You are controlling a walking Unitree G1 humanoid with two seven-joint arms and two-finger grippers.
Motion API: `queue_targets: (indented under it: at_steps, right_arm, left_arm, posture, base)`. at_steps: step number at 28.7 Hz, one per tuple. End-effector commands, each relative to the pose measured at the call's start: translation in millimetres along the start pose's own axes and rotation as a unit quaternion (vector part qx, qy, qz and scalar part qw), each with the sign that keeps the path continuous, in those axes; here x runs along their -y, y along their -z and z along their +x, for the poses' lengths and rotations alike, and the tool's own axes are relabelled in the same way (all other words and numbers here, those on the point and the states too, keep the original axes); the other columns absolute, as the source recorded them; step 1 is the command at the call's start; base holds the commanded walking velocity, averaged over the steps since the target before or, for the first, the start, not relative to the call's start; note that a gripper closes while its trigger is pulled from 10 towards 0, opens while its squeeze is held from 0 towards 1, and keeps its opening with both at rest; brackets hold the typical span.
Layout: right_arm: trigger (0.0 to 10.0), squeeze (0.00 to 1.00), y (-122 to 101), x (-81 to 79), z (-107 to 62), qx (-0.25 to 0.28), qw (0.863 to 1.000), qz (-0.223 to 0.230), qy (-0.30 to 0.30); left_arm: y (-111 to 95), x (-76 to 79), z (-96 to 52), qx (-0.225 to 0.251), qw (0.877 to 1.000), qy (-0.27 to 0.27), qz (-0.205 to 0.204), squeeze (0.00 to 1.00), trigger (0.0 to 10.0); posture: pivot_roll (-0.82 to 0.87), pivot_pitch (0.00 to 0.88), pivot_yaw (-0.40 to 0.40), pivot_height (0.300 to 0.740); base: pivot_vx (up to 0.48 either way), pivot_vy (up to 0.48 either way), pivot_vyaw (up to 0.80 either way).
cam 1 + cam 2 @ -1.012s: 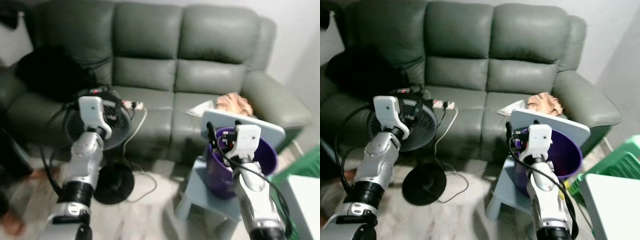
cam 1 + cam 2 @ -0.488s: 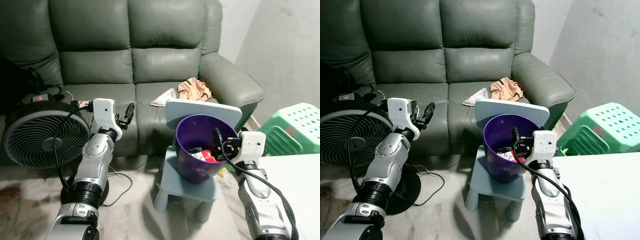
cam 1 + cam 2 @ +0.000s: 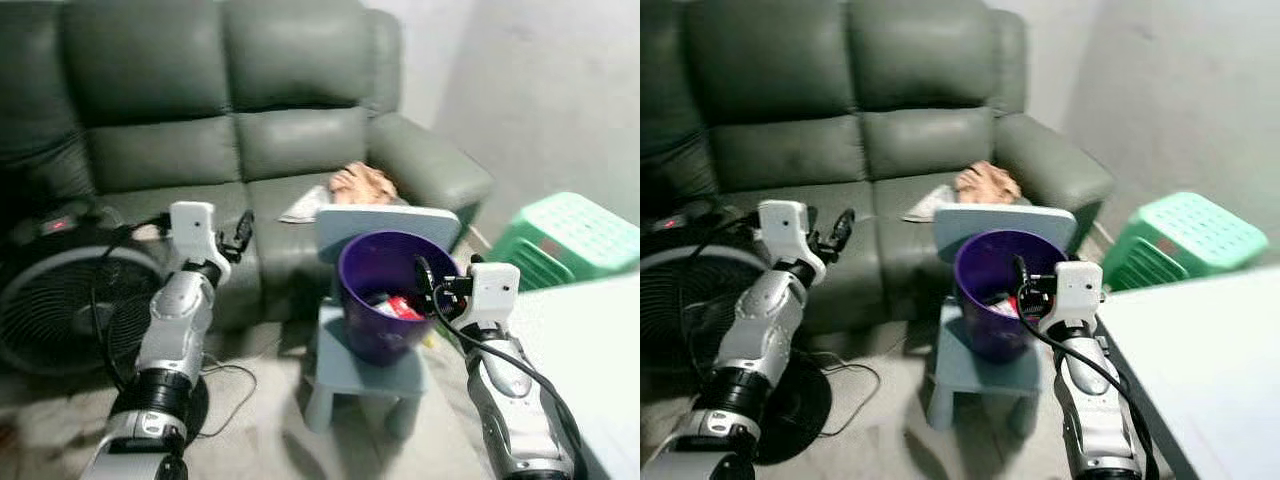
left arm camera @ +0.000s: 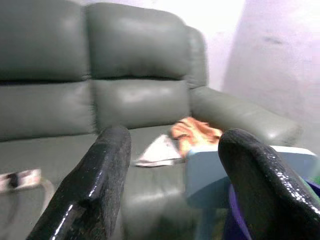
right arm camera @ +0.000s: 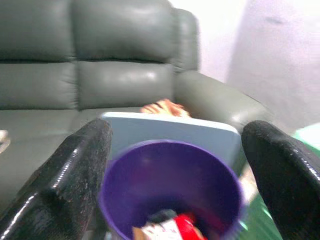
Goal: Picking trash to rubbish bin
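**Purple bin on the small chair, both grippers spread and empty**

At the lower left of the left eye view, a black floor fan [image 3: 55,310] is seen in front of the grey-green sofa [image 3: 200,110], with a cable trailing on the floor beneath it. Just right of the fan, the left gripper [image 3: 243,230] is held up before the sofa seat. In the left wrist view its fingers [image 4: 95,185] are spread wide, and nothing is held between them.

On the seat cushion, at centre frame, a white paper [image 3: 302,205] lies beside a crumpled orange cloth [image 3: 362,182].

Right of centre, the purple rubbish bin [image 3: 385,290] stands on a small pale-blue chair [image 3: 360,365]. Red and white trash [image 3: 395,307] lies inside the bin; any print on it is too blurred to be read.

The right gripper [image 3: 432,290] is held at the bin's right rim, and the bin's opening is framed between its widely parted fingers [image 5: 70,180] in the right wrist view. Nothing is gripped.

At the far right, a green plastic stool [image 3: 570,235] stands behind a white table [image 3: 590,340].
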State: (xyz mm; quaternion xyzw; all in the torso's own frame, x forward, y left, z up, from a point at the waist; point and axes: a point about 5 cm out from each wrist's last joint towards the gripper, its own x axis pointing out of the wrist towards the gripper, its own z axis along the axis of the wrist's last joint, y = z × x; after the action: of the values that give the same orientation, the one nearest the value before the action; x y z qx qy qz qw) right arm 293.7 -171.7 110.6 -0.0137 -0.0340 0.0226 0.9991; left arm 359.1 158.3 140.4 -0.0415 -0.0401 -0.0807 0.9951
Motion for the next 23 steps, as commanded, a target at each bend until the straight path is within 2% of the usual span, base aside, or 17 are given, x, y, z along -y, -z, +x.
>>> queue_targets:
  at_steps: [1, 23]
  right_arm:
    - [10.0, 0.00, -1.2, 8.4, -2.0, -0.002, 1.000, -0.007, 0.013]
    - [10.0, 0.00, -1.1, 9.3, -4.7, -0.007, 1.000, -0.010, 0.016]
  left_arm:
    - [0.2, 14.0, 3.4, -0.003, 1.000, 0.021, 0.001, 0.00, 10.0]
    - [1.7, 16.4, 1.3, -0.002, 1.000, 0.028, 0.014, 0.00, 10.0]
  posture:
    - [-0.10, 0.000, -0.007, 0.740]
    - [-0.11, 0.000, -0.010, 0.740]
  base:
    - [0.000, 0.000, -0.77]
    - [0.000, 0.000, -0.77]
